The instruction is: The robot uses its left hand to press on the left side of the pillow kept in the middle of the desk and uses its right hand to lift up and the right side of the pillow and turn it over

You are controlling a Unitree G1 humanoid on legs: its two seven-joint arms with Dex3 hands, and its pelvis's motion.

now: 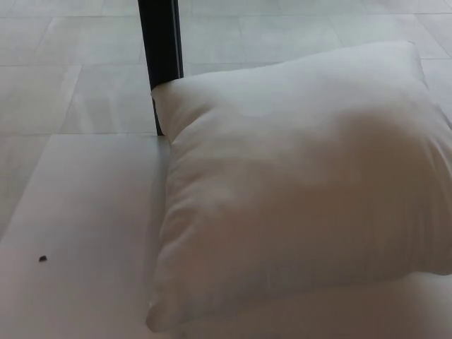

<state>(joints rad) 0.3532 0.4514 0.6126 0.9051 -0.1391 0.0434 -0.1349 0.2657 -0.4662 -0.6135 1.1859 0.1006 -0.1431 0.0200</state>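
A plump white square pillow (pixel 304 183) lies flat on the white desk (pixel 85 240), filling the middle and right of the head view. Its far left corner reaches the desk's back edge and its right side runs out of the picture. Neither of my hands shows anywhere in the view, and nothing touches the pillow.
A black upright post (pixel 161 49) stands just behind the desk's back edge, beside the pillow's far left corner. Pale floor tiles (pixel 63 63) lie beyond the desk. A tiny dark speck (pixel 42 258) sits on the bare desk surface at the left.
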